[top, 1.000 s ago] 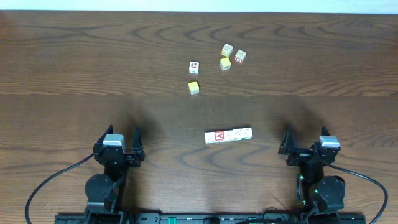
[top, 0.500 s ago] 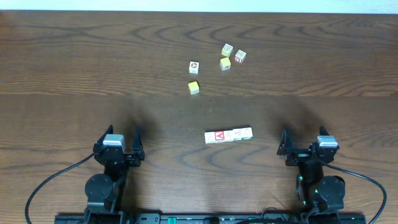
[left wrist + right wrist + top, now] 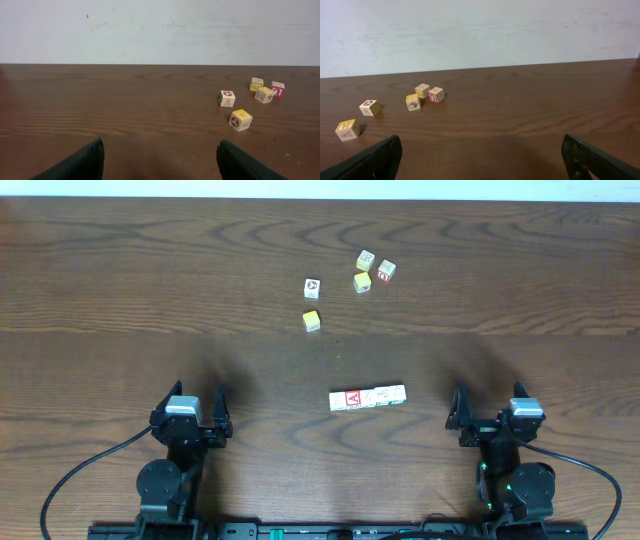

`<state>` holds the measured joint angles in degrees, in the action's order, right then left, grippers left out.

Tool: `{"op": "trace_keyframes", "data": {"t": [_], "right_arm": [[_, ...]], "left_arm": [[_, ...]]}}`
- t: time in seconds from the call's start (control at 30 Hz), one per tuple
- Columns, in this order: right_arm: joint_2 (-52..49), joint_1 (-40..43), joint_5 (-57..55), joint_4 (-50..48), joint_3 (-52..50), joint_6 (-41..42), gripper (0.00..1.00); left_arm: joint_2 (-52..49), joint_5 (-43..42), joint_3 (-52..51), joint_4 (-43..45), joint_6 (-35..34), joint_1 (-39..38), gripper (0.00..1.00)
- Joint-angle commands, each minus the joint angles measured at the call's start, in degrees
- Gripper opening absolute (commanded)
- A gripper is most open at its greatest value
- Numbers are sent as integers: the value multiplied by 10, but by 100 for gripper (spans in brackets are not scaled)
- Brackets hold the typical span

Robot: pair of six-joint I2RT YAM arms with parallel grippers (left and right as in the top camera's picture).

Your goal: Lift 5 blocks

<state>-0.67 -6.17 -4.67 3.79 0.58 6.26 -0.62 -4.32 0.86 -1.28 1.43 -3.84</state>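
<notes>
Left gripper [image 3: 160,150], right gripper [image 3: 481,145]: fingers wide apart, empty, well above table. Row of blocks [image 3: 367,397] between them, touching end to end. Loose cubes [image 3: 361,281] farther back.

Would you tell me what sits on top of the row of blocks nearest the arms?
Nothing: the row of blocks shows bare top faces, one marked red. Their undersides are hidden.
</notes>
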Motion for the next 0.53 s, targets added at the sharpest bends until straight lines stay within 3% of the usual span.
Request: {"op": "trace_keyframes", "data": {"t": [0.0, 0.5], "right_arm": [[3, 3, 3, 1, -3, -8, 99], [3, 3, 3, 1, -3, -8, 99]], "left_arm": [[3, -10, -6, -24, -5, 3, 72], [3, -10, -6, -24, -5, 3, 72]]}}
